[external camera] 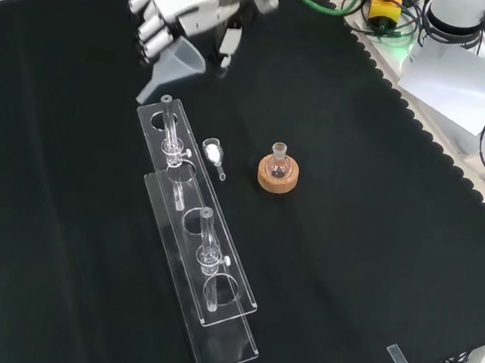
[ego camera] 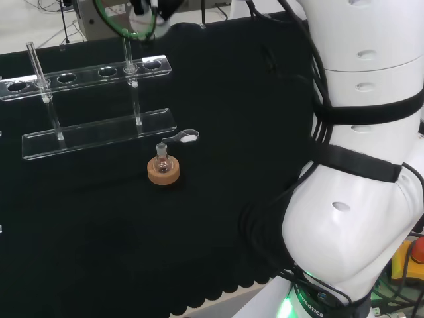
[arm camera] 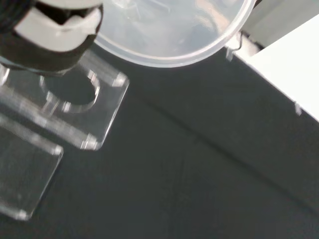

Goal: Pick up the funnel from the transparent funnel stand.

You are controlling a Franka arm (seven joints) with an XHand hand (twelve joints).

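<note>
In the front view the hand (external camera: pixel 187 2) comes in from the top, its fingers curled round a translucent funnel (external camera: pixel 177 64). The funnel is tilted, its stem slanting down to the left near the far end of the clear funnel stand (external camera: pixel 186 219). I cannot tell whether the stem touches the stand. In the wrist view the funnel's wide rim (arm camera: pixel 169 35) is close beside a black and white finger (arm camera: pixel 55 35), with the stand's end hole (arm camera: pixel 75 94) below. In the head view the stand (ego camera: pixel 86 73) lies at the left, and part of the hand (ego camera: pixel 142 10) shows at the top edge.
A small round flask on a cork ring (external camera: pixel 278 173) stands to the right of the stand in the front view, with a small white scoop (external camera: pixel 215 154) between them. The same flask and ring (ego camera: pixel 163 169) sit in front of the stand in the head view. The cloth's scalloped edge (external camera: pixel 426 147) runs along the right.
</note>
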